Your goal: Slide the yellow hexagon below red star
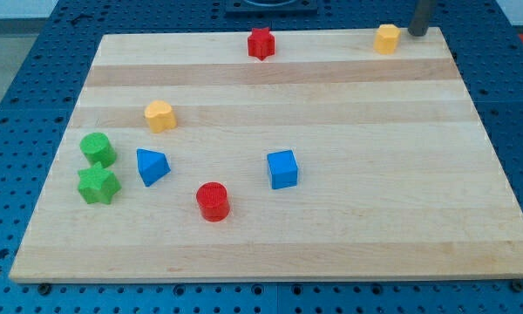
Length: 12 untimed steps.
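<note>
While my tip point(416, 33) flanks it | yellow hexagon point(386, 38) upright, unmarked

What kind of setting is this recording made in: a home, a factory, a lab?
Most likely a robotics lab bench. A pale wooden board lies on a blue perforated table, small coloured toy blocks such as the red star and yellow hexagon are scattered on it, and my tip stands just right of the hexagon.

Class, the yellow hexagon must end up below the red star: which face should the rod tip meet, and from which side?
Meet the yellow hexagon on its right face, coming from the view's right, where my tip already stands just beside it. The red star lies far to its left at the board's top edge, so push leftward and a little downward.
</note>
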### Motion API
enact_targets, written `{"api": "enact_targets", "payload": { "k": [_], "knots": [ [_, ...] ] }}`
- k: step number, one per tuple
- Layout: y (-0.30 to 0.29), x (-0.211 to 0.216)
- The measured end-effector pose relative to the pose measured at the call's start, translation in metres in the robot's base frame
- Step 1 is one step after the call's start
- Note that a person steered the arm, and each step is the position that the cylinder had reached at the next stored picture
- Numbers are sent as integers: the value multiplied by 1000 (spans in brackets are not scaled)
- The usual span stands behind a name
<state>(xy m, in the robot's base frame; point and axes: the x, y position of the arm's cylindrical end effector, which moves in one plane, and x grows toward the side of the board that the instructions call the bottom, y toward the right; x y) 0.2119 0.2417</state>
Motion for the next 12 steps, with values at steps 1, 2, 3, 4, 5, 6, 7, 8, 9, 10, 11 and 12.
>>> {"api": "enact_targets", "payload": {
  "k": [1,2,3,4,5,6,7,8,9,10,11,12],
  "knots": [
    [-21,32],
    [-39,30],
    [-15,-1],
    [12,-21],
    [-8,-17],
    [-43,-13],
    [-60,-13],
    [-70,-8],
    [-85,3],
    [-103,22],
    [-114,50],
    [-130,71]
  ]
}}
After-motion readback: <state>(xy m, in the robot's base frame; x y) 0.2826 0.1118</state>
